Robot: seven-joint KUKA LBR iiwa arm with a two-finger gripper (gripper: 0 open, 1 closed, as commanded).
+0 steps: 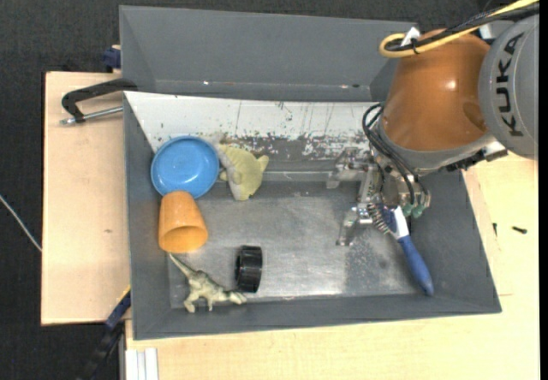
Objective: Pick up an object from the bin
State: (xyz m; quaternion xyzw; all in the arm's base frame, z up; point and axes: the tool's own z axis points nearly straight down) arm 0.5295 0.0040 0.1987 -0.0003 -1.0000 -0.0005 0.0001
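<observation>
My gripper [353, 224] hangs low over the right half of the bin, under the orange wrist cover. A blue pen with a white end [412, 256] lies slanted along the bin's right side. Its upper white end reaches up right beside the gripper, and whether the two touch I cannot tell. The bin floor directly left of the gripper is bare metal.
A blue bowl [184, 166] and a yellowish crumpled thing [244, 171] lie at the back left. An orange cup [181, 222] lies on its side below the bowl. A black round cap [248, 268] and a pale toy dinosaur [205, 288] sit near the front left.
</observation>
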